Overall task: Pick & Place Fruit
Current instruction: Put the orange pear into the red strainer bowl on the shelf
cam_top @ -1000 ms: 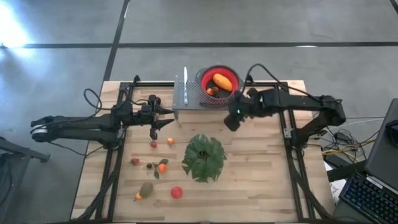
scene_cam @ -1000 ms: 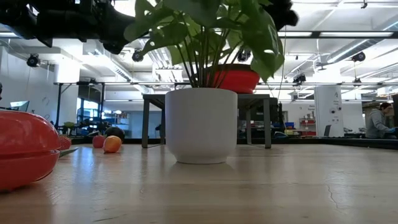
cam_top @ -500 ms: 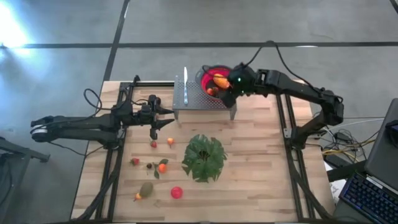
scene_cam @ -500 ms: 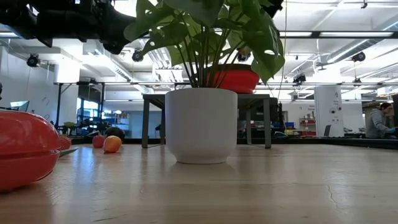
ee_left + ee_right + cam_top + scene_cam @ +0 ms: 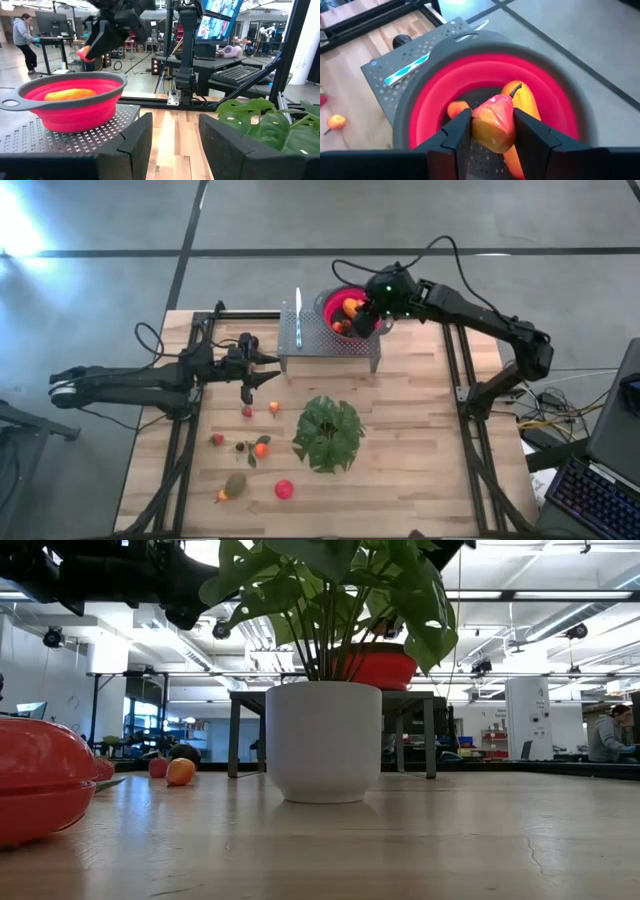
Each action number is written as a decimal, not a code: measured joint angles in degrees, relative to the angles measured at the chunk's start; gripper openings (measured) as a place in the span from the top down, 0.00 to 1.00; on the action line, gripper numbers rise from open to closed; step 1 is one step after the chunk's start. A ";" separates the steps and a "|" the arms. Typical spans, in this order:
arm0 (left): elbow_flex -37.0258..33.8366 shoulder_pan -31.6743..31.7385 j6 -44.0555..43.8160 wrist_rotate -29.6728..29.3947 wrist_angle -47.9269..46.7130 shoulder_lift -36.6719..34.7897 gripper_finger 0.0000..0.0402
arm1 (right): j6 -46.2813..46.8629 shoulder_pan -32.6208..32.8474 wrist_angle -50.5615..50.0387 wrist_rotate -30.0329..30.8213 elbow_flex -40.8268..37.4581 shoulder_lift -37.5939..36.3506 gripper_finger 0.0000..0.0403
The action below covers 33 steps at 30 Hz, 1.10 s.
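My right gripper [image 5: 492, 119] hangs over the red colander bowl [image 5: 435, 100], shut on a red-yellow pear-shaped fruit [image 5: 495, 132]. Inside the bowl lie a yellow-orange oblong fruit [image 5: 526, 102] and a small orange piece [image 5: 456, 110]. The bowl [image 5: 335, 302] stands on a perforated metal stand [image 5: 325, 338] at the table's far side. Several small fruits lie on the wood, among them an orange one [image 5: 261, 448] and a red one [image 5: 284, 489]. My left gripper [image 5: 172, 135] waits open and level, left of the stand, with nothing between its fingers. My right gripper pinches the pear-shaped fruit by the two sides of its wide body [image 5: 477, 127] between its two fingers. The fingers slant down from above, and the stem end [image 5: 516, 90] points away from them. The fruit hangs clear above the bowl's inside.
A leafy plant in a white pot [image 5: 328, 433] stands mid-table, in front of the stand. A blue and white tool [image 5: 407, 70] lies on the stand beside the bowl. A big red fruit [image 5: 40, 780] sits close to the low camera. A person [image 5: 24, 35] stands in the room beyond.
My right gripper has carried the fruit from the stand's near right corner toward the table's far edge and now hangs over the bowl, tipped further down. The fruit stays in its fingers.
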 joint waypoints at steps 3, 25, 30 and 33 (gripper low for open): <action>0.00 0.00 -1.17 0.00 -0.03 0.00 0.58 | -1.20 -0.88 2.64 -1.45 -1.55 1.44 0.69; -0.59 0.00 -3.45 -0.44 -0.20 0.00 0.58 | -6.30 -4.89 1.90 -2.16 0.89 10.28 0.59; -0.59 0.00 -3.45 -0.44 0.04 0.00 0.58 | -6.38 -4.87 1.60 -2.24 0.89 8.89 0.50; -0.59 0.00 -3.45 -0.44 0.04 0.00 0.58 | -6.67 -4.86 1.52 -2.35 0.89 7.88 0.45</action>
